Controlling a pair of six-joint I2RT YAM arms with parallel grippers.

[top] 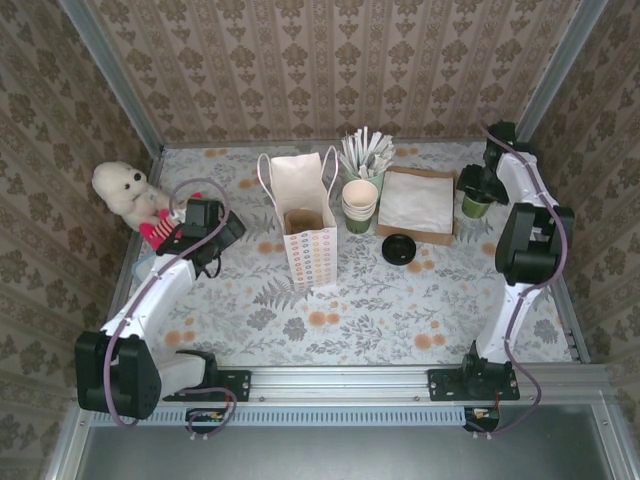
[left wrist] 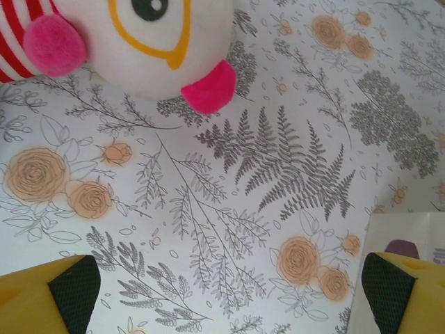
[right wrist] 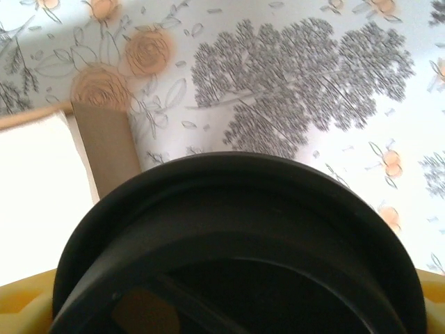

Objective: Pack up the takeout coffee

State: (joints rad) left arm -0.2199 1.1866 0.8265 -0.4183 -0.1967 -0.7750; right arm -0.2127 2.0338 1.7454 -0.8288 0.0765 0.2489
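Observation:
The takeout coffee (top: 475, 206), an olive-green cup with a black lid, stands at the far right of the table beside the napkin tray. My right gripper (top: 481, 184) is down around it. In the right wrist view the black lid (right wrist: 236, 229) spans the whole gap between the yellow fingers (right wrist: 24, 299), hiding their tips, so I cannot see whether they press on the cup. My left gripper (top: 205, 226) hovers open over the table by the plush toy; nothing lies between its fingers (left wrist: 73, 289).
An open white paper bag (top: 308, 235) stands mid-table. Behind it to the right are stacked cream cups (top: 360, 200), a cup of stirrers (top: 365, 155), a cardboard tray of napkins (top: 416, 205) and a loose black lid (top: 399, 249). A plush toy (top: 125, 190) sits far left.

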